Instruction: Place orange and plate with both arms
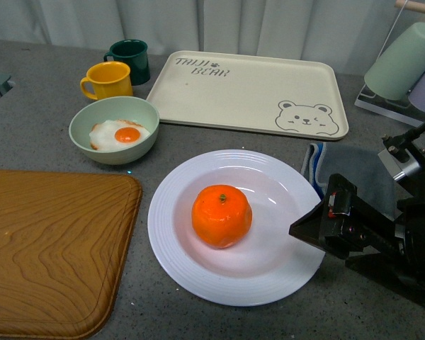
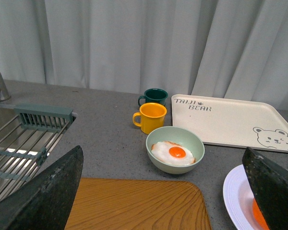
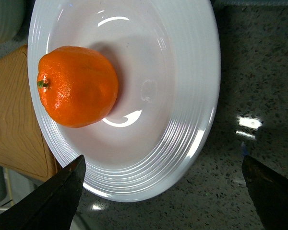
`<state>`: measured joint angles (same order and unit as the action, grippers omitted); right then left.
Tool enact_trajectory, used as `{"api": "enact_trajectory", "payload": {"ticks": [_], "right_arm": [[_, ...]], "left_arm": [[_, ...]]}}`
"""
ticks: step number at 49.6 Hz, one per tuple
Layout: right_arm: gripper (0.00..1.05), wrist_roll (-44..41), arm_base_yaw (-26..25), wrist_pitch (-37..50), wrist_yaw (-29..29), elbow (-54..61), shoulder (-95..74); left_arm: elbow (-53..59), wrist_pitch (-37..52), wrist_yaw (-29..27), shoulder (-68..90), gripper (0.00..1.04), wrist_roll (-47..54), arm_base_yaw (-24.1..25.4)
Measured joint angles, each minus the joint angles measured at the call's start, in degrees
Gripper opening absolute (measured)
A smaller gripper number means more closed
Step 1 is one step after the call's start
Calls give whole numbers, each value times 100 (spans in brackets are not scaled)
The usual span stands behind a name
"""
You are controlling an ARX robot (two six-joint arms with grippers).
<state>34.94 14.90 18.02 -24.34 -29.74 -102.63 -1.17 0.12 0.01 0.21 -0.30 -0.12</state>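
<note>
Right tool low over the bench, tip at the right rim of the plate; contact unclear. Orange in the plate's well, left of the tool, apart from it. Cloth just behind the tool. Bear tray further back, behind the plate. Bowl holding egg well left and back; first mug behind the bowl, second mug behind that. Board far left.

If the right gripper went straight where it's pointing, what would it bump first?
Probably the rim of the plate, just in front of the right gripper. If it rides above the rim, the orange comes next; its height is hard to judge.
</note>
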Motion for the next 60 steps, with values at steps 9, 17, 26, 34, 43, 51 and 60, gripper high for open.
{"api": "enact_trajectory", "payload": {"ticks": [9, 17, 26, 34, 43, 51, 60], "right_arm": [[95, 284, -105, 466, -413, -98, -439], [95, 739, -166, 951, -599, -348, -879], [95, 1019, -146, 1058, -616, -557, -1300], [95, 1266, -125, 1147, -597, -748, -1545], [71, 1408, -151, 575, -398, -1078, -1690], [50, 1414, -195, 149, -297, -1248, -1740], [15, 1189, -249, -162, -258, -1419, -1764]], "left_arm": [[0, 0, 0, 0, 98, 0, 0], [0, 0, 0, 0, 98, 0, 0], [0, 0, 0, 0, 98, 0, 0], [0, 0, 0, 0, 98, 0, 0], [0, 0, 0, 0, 98, 0, 0], [0, 0, 0, 0, 98, 0, 0], [0, 0, 0, 0, 98, 0, 0]]}}
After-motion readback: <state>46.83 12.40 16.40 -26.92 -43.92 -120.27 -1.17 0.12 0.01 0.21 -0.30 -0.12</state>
